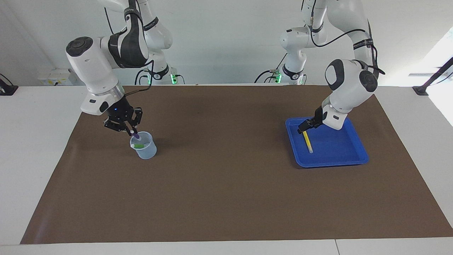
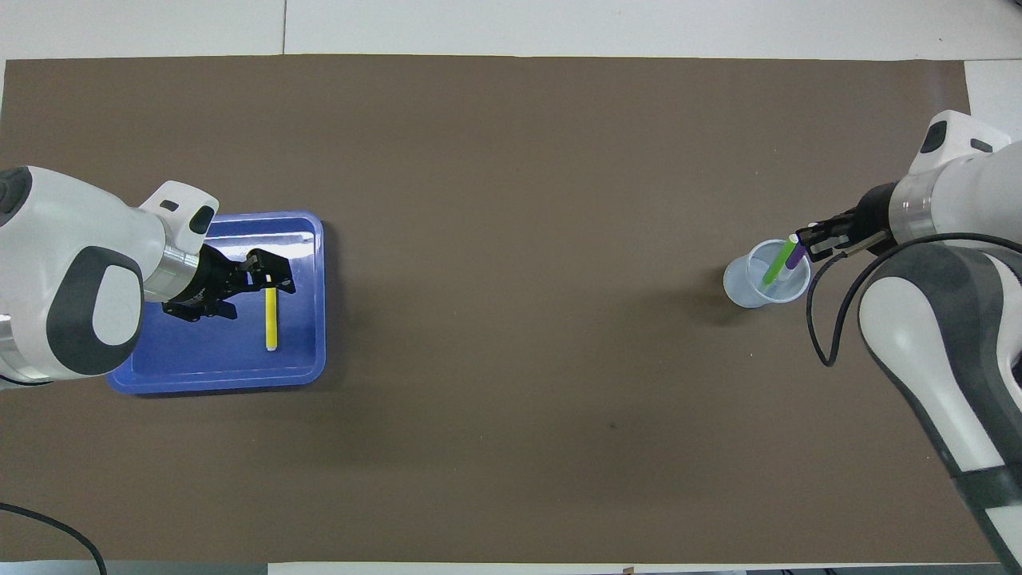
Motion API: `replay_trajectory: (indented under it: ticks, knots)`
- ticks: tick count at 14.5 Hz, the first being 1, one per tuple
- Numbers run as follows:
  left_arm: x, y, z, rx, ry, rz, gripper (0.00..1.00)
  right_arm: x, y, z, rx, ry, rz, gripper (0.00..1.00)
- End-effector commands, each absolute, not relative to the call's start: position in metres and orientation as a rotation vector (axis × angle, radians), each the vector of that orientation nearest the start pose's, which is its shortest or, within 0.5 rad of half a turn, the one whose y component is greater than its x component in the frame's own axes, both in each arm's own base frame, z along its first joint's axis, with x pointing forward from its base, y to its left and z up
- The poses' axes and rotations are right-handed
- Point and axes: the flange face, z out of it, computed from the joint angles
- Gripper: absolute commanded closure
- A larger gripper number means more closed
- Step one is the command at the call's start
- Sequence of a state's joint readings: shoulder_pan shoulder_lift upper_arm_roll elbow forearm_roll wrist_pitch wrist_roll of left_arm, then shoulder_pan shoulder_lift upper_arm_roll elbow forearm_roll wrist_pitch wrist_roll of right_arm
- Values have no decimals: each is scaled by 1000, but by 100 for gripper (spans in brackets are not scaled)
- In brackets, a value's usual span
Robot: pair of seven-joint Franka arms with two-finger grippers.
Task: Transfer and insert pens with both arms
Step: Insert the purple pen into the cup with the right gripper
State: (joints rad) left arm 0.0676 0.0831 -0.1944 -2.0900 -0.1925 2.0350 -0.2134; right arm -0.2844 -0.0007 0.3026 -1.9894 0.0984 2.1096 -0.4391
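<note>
Slim purple pen (image 1: 135, 134) tilts into translucent cup (image 1: 145, 150).

Yellow pen (image 1: 307, 140) in blue tray (image 1: 350, 156), purple pen (image 2: 794, 257) and green pen (image 2: 774, 264) in translucent cup (image 1: 145, 151), brown mat (image 1: 226, 184).

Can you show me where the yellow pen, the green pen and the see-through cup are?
yellow pen (image 1: 307, 141), facing view, middle of its yellow barrel, lying in the blue tray.
green pen (image 2: 774, 267), overhead view, its green barrel, inside the cup.
see-through cup (image 1: 147, 152), facing view, its outer wall.
</note>
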Motion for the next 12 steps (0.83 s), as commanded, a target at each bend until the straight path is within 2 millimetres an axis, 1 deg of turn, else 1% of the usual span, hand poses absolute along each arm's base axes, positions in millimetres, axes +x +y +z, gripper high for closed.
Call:
replay_trajectory:
  ticks: [1,4,5,6,8,9,10,11,12]
  knots:
    - [547,-62,352,-3237,-20,228,0,557,16,450,-3000,-609,-199,100]
    - [549,-67,326,-3209,47,204,0,557,18,432,-2987,-584,-208,100]
    - [550,-67,320,-3199,72,203,0,556,19,431,-2987,-586,-206,94]
    - [551,-67,317,-3198,103,192,0,555,20,430,-2985,-591,-201,68]
    - [549,-66,308,-3198,133,196,3,556,18,433,-2985,-587,-199,10]
    - [548,-65,307,-3199,136,188,5,558,18,436,-2984,-586,-200,0]
    - [548,-66,307,-3198,140,188,9,562,20,449,-2972,-582,-210,0]
    - [548,-67,307,-3197,140,188,13,566,22,468,-2943,-564,-206,0]
    - [547,-70,306,-3196,149,193,18,570,27,495,-2904,-538,-201,0]
